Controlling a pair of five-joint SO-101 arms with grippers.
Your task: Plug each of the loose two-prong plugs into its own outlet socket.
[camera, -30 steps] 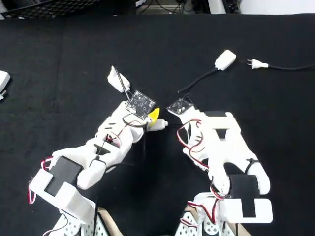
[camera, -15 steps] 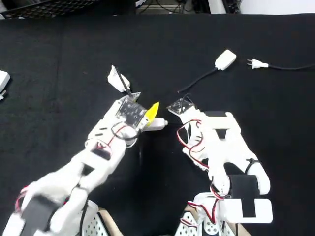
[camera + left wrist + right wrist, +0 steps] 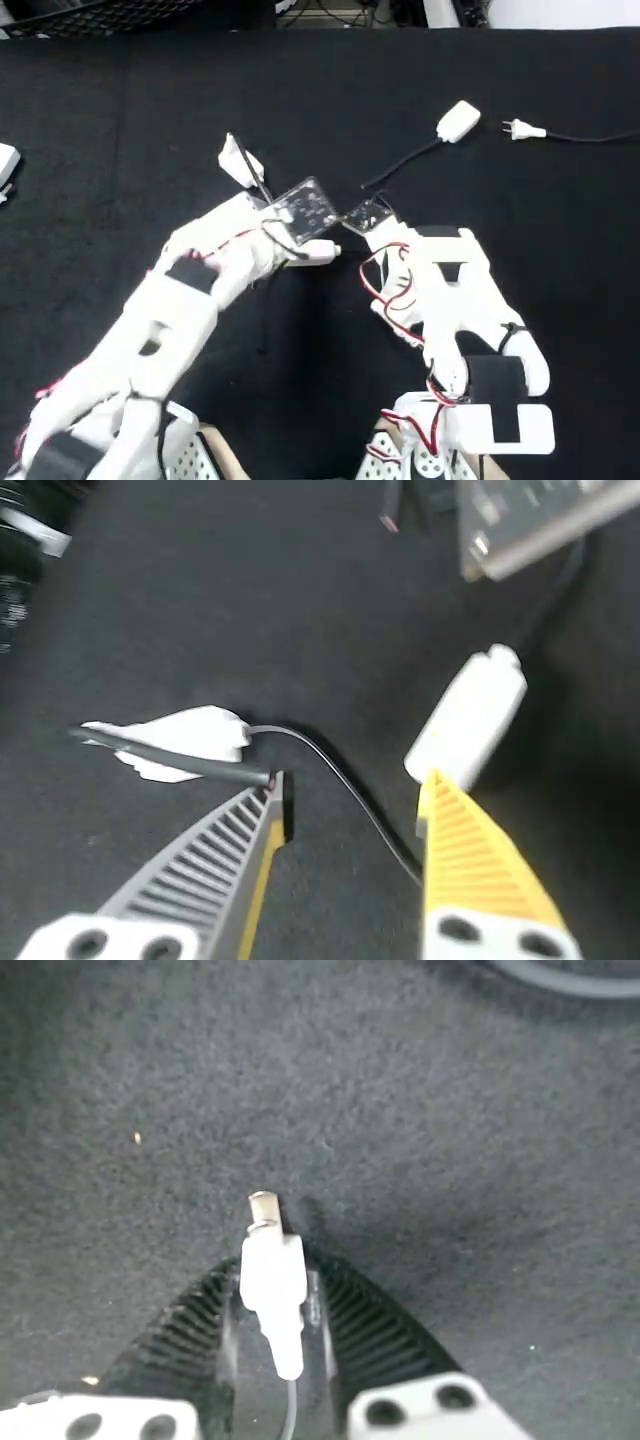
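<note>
Clamped between the right gripper's (image 3: 272,1272) closed fingers, near the middle of the table (image 3: 90,230): a white two-prong plug (image 3: 270,1285), prongs leading, ready for mating. Spread wide astride a thin black cord (image 3: 330,770): the left gripper (image 3: 352,785), yellow finger just beside the white outlet socket (image 3: 468,718), probably to steady it. Toward the far right corner, unjoined: another socket (image 3: 458,121) and a loose plug (image 3: 521,129).
</note>
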